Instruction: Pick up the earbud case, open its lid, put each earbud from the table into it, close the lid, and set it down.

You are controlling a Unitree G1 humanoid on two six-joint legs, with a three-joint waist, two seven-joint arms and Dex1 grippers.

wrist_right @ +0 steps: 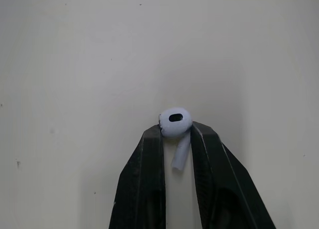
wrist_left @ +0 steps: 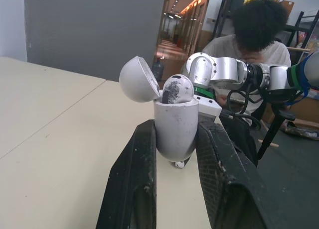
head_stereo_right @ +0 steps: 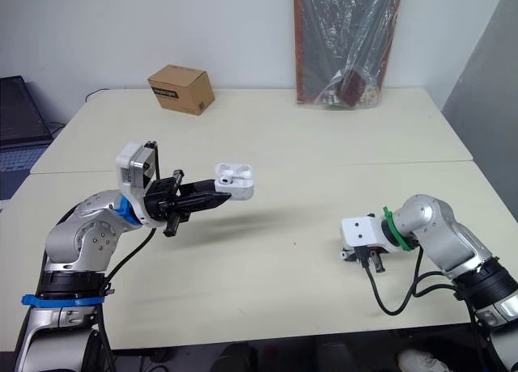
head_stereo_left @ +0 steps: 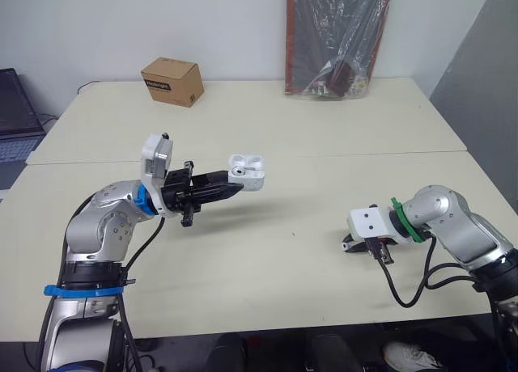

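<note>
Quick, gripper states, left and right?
Left gripper: closed on the open earbud case.
Right gripper: closed on an earbud.

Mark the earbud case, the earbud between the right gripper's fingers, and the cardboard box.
earbud case (wrist_left: 175,127): left wrist view, front of its body.
earbud (wrist_right: 175,122): right wrist view, its rounded head.
cardboard box (head_stereo_left: 172,68): left eye view, its top face.

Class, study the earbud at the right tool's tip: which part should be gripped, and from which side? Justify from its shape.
Grip the earbud across its rounded head, coming down from above the table: the head is the widest, firmest part, while the thin stem, pointing back toward the wrist, would probably slip.
</note>
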